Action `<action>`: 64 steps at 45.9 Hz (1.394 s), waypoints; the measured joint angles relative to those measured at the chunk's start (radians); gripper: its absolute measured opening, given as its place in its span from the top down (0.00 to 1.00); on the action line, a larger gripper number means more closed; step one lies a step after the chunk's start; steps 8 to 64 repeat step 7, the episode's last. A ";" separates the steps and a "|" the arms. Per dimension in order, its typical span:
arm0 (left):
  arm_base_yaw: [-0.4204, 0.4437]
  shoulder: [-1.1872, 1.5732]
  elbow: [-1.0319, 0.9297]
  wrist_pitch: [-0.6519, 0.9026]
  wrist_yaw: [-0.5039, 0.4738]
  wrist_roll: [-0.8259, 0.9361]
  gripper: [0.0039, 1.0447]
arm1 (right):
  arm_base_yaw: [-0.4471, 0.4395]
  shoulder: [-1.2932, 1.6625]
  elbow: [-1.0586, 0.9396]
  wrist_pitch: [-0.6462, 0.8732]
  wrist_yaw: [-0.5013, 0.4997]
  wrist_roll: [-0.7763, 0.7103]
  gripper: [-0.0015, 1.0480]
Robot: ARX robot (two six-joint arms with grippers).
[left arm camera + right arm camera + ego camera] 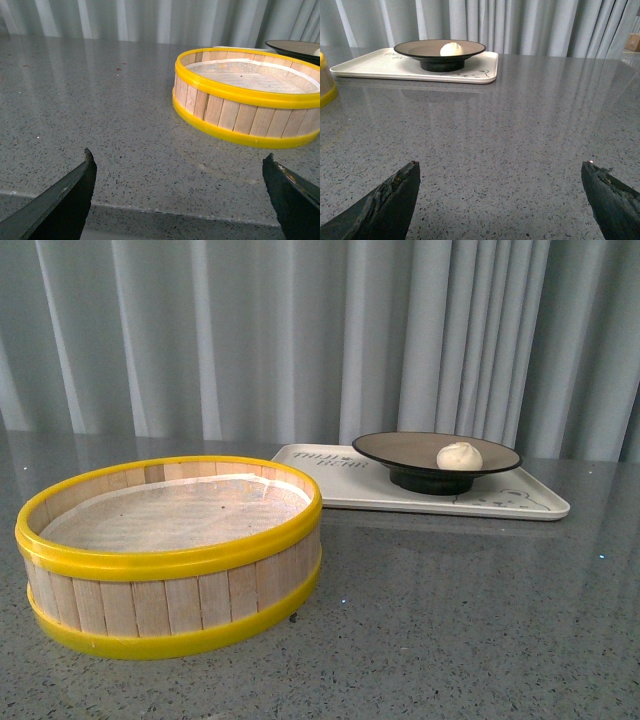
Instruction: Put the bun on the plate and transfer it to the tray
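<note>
The cream-white bun [459,455] lies on the black-rimmed beige plate [400,448]. The plate stands on the off-white tray [520,502] at the back right of the table. In the right wrist view the bun [451,49], plate [420,49] and tray [365,66] lie far ahead of my right gripper [500,167], which is open and empty low over the table. My left gripper [179,160] is open and empty near the table's front edge; only parts of the bun, plate and tray show there, beyond the steamer basket. Neither gripper shows in the front view.
A yellow-rimmed wooden steamer basket [170,555] with a white liner stands at the front left; it also shows in the left wrist view [247,95] and its edge in the right wrist view [326,80]. Grey speckled tabletop [450,620]; grey curtain behind.
</note>
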 joint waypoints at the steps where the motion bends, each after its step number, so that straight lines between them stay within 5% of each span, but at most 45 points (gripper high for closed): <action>1: 0.000 0.000 0.000 0.000 0.000 0.000 0.06 | 0.000 0.000 0.000 0.000 0.000 0.000 0.08; 64: 0.000 0.000 0.000 0.000 0.000 0.000 0.06 | 0.000 0.000 0.000 0.000 0.000 0.000 0.08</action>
